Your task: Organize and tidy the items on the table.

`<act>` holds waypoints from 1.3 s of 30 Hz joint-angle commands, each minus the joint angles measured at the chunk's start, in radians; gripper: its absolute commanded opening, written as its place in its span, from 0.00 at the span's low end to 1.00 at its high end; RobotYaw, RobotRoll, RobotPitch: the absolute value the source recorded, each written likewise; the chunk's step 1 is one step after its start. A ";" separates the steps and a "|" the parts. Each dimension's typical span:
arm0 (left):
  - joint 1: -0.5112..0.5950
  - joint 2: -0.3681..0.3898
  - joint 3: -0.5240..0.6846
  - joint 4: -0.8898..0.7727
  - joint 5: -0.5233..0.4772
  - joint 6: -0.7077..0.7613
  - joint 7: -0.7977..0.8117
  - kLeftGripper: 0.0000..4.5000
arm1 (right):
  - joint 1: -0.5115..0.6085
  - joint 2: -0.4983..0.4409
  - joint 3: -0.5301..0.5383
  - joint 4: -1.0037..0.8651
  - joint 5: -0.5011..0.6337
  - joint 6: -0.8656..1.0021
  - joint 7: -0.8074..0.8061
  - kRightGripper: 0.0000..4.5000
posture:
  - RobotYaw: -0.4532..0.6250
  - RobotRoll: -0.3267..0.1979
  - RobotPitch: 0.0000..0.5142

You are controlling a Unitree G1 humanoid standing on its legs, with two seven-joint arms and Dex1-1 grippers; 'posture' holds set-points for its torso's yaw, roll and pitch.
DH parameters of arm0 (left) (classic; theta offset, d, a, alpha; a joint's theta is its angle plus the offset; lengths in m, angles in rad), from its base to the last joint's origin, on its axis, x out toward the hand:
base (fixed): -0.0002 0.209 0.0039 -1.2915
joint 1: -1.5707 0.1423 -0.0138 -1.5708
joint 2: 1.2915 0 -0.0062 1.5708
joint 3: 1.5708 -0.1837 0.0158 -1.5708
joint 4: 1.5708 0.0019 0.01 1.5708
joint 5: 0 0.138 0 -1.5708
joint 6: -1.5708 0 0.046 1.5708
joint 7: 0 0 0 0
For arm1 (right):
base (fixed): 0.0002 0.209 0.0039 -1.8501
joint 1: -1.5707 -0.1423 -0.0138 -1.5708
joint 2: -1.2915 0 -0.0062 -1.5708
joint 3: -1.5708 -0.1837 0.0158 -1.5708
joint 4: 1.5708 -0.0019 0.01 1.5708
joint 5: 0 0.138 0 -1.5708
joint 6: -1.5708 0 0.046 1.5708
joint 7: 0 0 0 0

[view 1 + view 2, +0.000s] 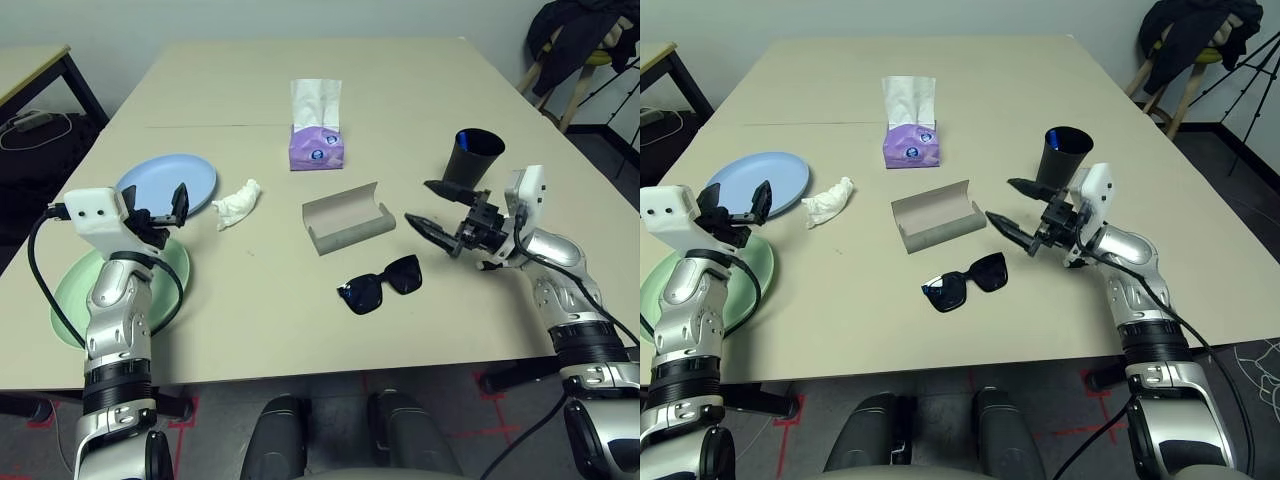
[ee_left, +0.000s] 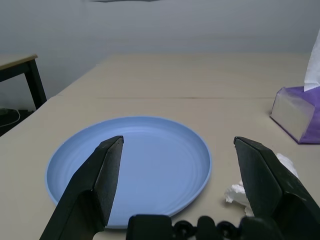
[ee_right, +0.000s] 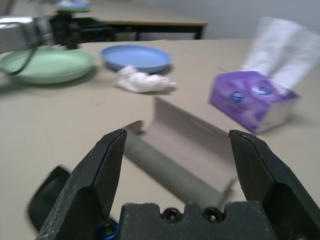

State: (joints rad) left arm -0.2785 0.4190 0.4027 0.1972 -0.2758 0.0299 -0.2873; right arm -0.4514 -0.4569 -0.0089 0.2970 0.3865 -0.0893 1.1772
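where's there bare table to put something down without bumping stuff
Free: the far half of the table behind the tissue box, and the near strip in front of the sunglasses. A smaller gap lies between the crumpled tissue and the open glasses case. Crowded: the left edge with both plates, and around the black cup by the right tool.
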 commanded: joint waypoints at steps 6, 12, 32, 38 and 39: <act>0.016 0.045 -0.008 -0.037 -0.026 0.095 -0.034 1.00 | 0.003 -0.031 0.045 -0.075 0.008 0.003 0.109 1.00 | 0.53 0.62 0.16; 0.017 0.159 0.012 -0.082 -0.057 0.350 -0.054 1.00 | 0.010 -0.027 0.049 -0.072 0.006 -0.007 0.132 1.00 | 0.54 0.62 0.17; 0.019 0.507 0.089 0.108 -0.083 0.794 -0.167 1.00 | 0.041 -0.002 0.092 -0.077 -0.019 -0.053 0.163 1.00 | 0.55 0.62 0.18; 0.061 0.556 0.111 0.195 -0.075 0.823 -0.214 1.00 | 0.055 0.003 0.089 -0.096 -0.017 -0.051 0.143 1.00 | 0.55 0.62 0.18; 0.063 0.559 0.115 0.207 -0.075 0.822 -0.216 1.00 | 0.056 0.003 0.089 -0.099 -0.016 -0.051 0.140 1.00 | 0.55 0.62 0.18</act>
State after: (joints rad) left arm -0.2290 0.9661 0.5080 0.3732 -0.3549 0.8391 -0.4937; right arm -0.4061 -0.4534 0.0746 0.2182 0.3721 -0.1350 1.3236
